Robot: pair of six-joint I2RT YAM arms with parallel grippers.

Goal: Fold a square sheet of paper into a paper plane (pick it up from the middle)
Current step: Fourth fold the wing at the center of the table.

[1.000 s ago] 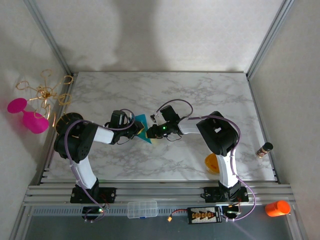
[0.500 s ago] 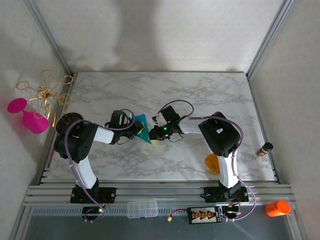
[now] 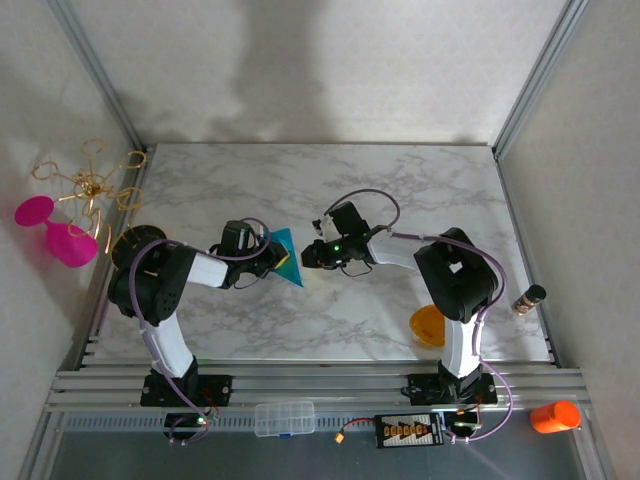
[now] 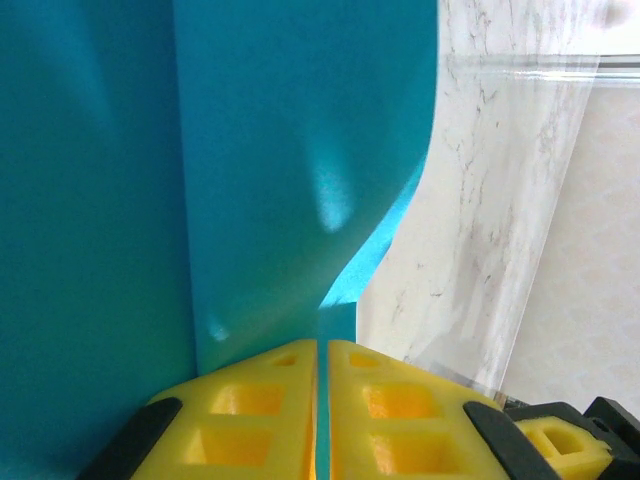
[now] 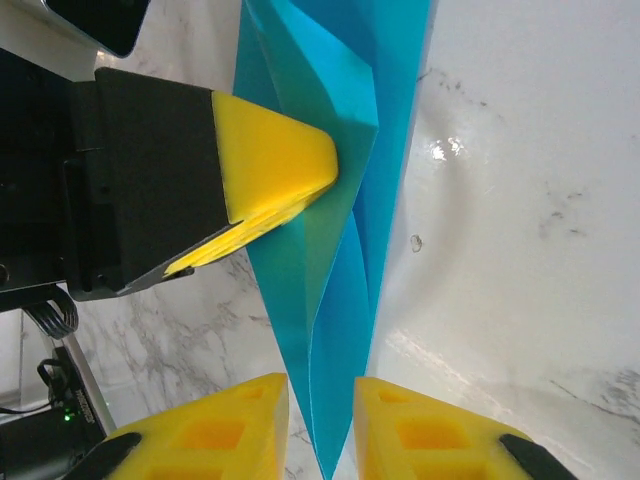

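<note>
Out over the middle of the marble worktop (image 3: 420, 190), the left gripper (image 3: 266, 258) is clamped flat on the part-folded teal paper (image 3: 285, 254), which runs lengthwise from far-left to a point at near-right. Just to the paper's right, the right gripper (image 5: 320, 400) faces it. Its jaws stand a narrow slit apart, with the paper's narrow end lined up at the gap and, as far as I can tell, not yet pinched.

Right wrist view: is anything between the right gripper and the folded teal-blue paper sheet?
Nothing visible. The folded teal-blue paper sheet points into the open right gripper; the left gripper pinches it farther along.
</note>
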